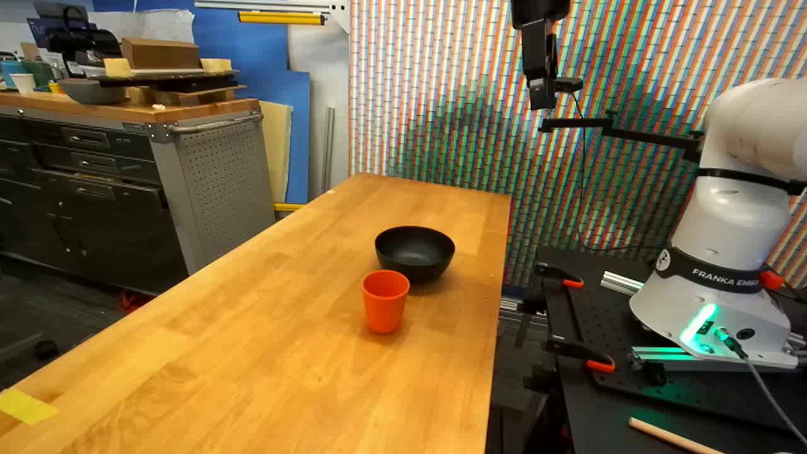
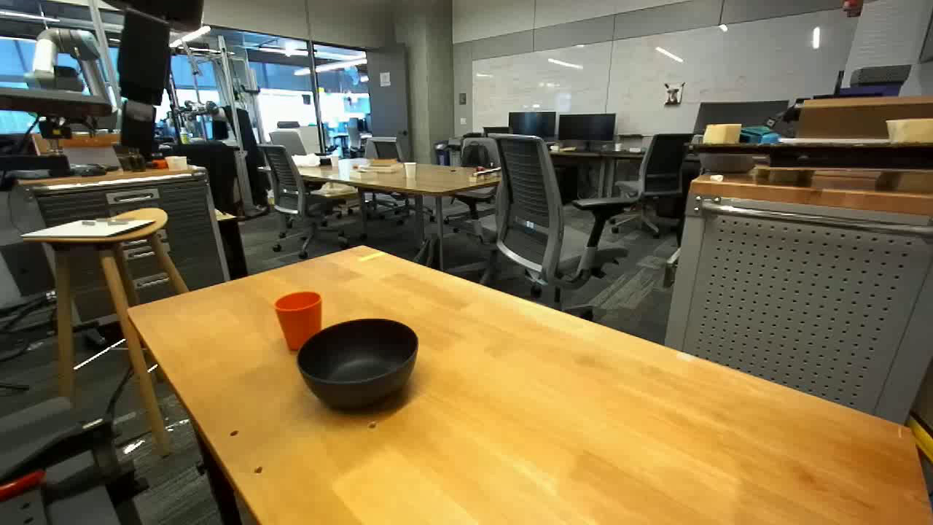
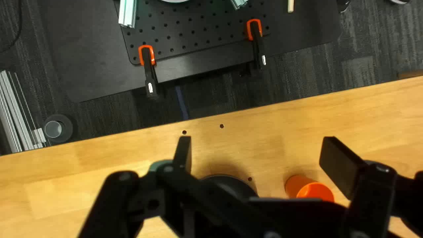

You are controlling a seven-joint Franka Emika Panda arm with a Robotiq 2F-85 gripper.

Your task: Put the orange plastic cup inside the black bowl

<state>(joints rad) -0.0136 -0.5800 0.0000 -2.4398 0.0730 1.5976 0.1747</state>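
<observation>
The orange plastic cup (image 1: 384, 304) stands upright on the wooden table, and it also shows in an exterior view (image 2: 297, 321). The black bowl (image 1: 415, 255) sits upright beside it, also visible in an exterior view (image 2: 357, 364). The wrist view shows a gap of table between the cup (image 3: 300, 186) and the bowl (image 3: 233, 185); the gripper body hides part of both. My gripper (image 3: 257, 142) is open and empty, its fingers wide apart. In both exterior views the gripper (image 1: 542, 98) (image 2: 138, 127) hangs high above the table, well above the cup and bowl.
The wooden table (image 1: 284, 353) carries yellow tape (image 1: 26, 407) near one end. The robot base stands on a black mount table (image 1: 605, 403) across a gap, with orange-tipped clamps (image 3: 147, 56) at its edge. A grey cabinet (image 2: 802, 299) and chairs (image 2: 532, 211) stand beyond the table.
</observation>
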